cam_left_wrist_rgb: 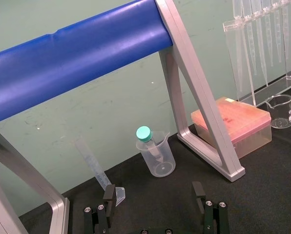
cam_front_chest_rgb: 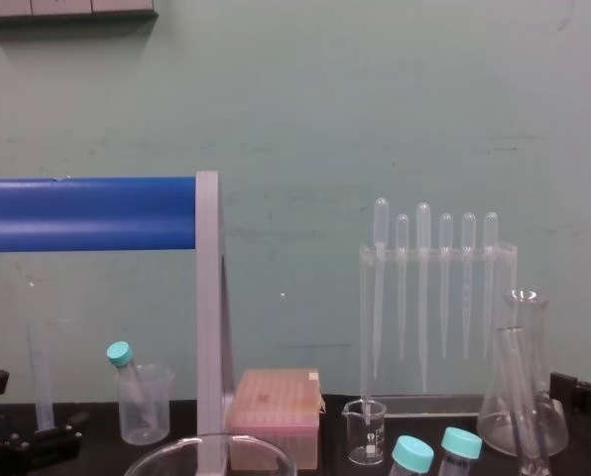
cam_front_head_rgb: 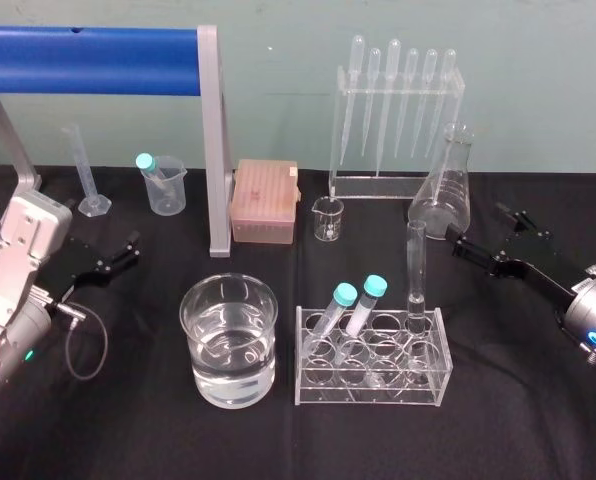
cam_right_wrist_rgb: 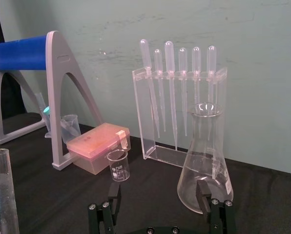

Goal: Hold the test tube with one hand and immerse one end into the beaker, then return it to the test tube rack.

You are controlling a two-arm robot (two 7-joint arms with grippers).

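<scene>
Nearest on the black counter (cam_front_head_rgb: 128, 440) stood the beaker (cam_front_head_rgb: 228, 340), a wide round vessel of clear glass, about half full of clear liquid. Just beside it was the clear plastic rack (cam_front_head_rgb: 303, 375). The test tube (cam_front_head_rgb: 416, 265), long, smooth and colourless, stood upright in a hole at the right end of the rack, and two teal-capped tubes (cam_front_head_rgb: 361, 305) leaned in its left part. The left hand (cam_front_head_rgb: 130, 248) was low at the left, its black fingers apart and holding nothing. The right hand (cam_front_head_rgb: 478, 230), also spread and empty, was near a conical glass flask (cam_front_head_rgb: 443, 190). Farther back were a tiny spouted beaker (cam_front_head_rgb: 328, 218), a pink box (cam_front_head_rgb: 264, 200) and a stand of thin pipettes (cam_front_head_rgb: 398, 110).
</scene>
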